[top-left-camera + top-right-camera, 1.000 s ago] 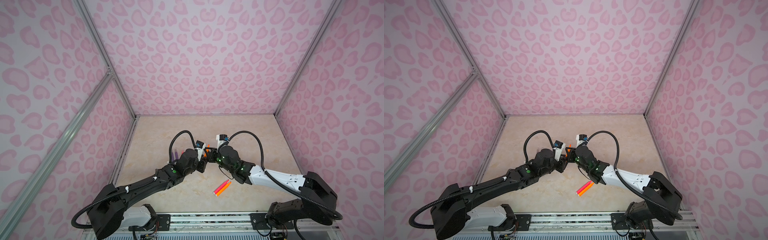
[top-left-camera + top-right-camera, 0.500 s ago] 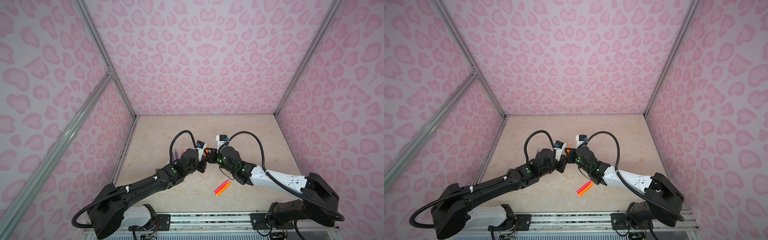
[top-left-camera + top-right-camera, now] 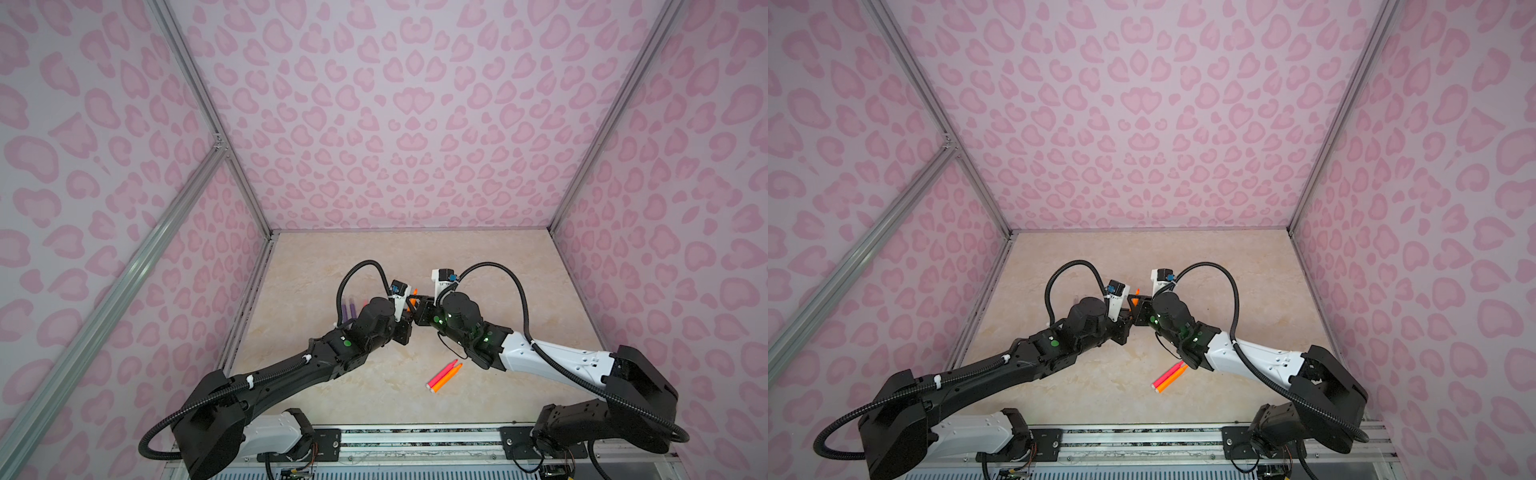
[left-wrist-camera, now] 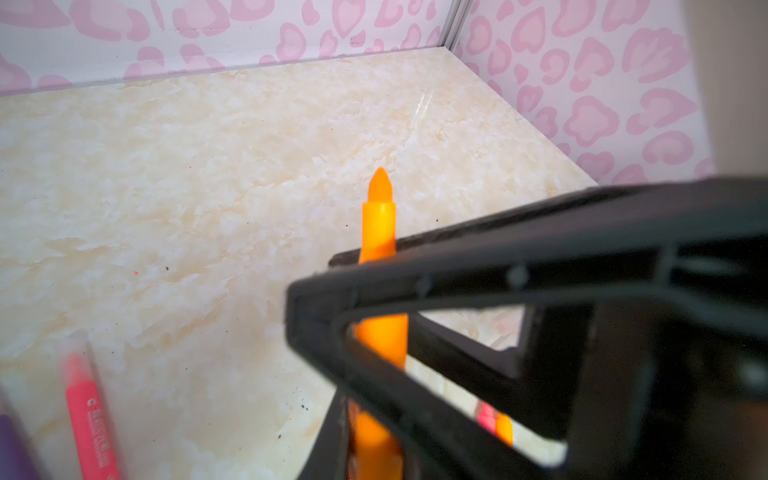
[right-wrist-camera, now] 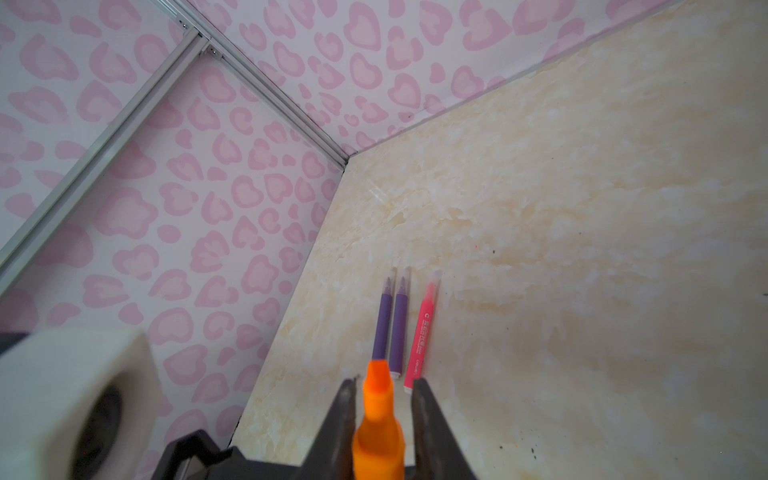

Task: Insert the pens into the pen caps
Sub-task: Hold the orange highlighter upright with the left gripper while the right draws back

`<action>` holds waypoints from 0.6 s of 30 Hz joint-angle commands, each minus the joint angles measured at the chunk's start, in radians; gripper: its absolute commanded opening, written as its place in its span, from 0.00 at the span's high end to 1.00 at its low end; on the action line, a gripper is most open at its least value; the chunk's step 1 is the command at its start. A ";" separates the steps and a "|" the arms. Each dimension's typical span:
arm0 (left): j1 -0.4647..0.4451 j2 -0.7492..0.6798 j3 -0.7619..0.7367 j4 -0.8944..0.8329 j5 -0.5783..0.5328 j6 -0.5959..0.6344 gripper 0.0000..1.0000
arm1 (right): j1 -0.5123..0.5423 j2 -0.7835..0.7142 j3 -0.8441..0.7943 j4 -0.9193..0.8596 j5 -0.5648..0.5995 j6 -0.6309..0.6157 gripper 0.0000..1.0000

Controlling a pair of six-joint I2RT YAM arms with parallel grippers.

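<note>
Nearest, a loose pink pen [image 3: 441,372] and loose orange pen [image 3: 448,377] lay together on the bench [image 3: 478,266], uncapped, I judged. Mid-bench, the left tool [image 3: 408,311] was clenched on a bare orange pen [image 4: 378,224]. The right tool [image 5: 382,386] stood slack around its tip, likely a handover. Beyond, two purple pens [image 5: 400,328] and the far pink pen [image 5: 424,328] lay in clear caps [image 5: 433,279].

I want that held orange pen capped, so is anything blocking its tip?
Nothing visible does: the held orange pen pokes its tip free past the right gripper, open air around it. No loose cap shows in any view.
</note>
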 commanded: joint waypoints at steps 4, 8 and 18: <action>0.055 0.040 0.033 -0.014 -0.094 -0.092 0.97 | -0.028 -0.076 -0.035 -0.086 0.119 -0.018 0.49; 0.090 0.077 0.062 -0.093 -0.168 -0.151 0.97 | -0.064 -0.167 -0.100 -0.109 0.195 -0.002 0.50; 0.096 0.124 0.098 -0.147 -0.181 -0.187 0.97 | -0.058 -0.328 -0.169 -0.413 0.405 0.181 0.64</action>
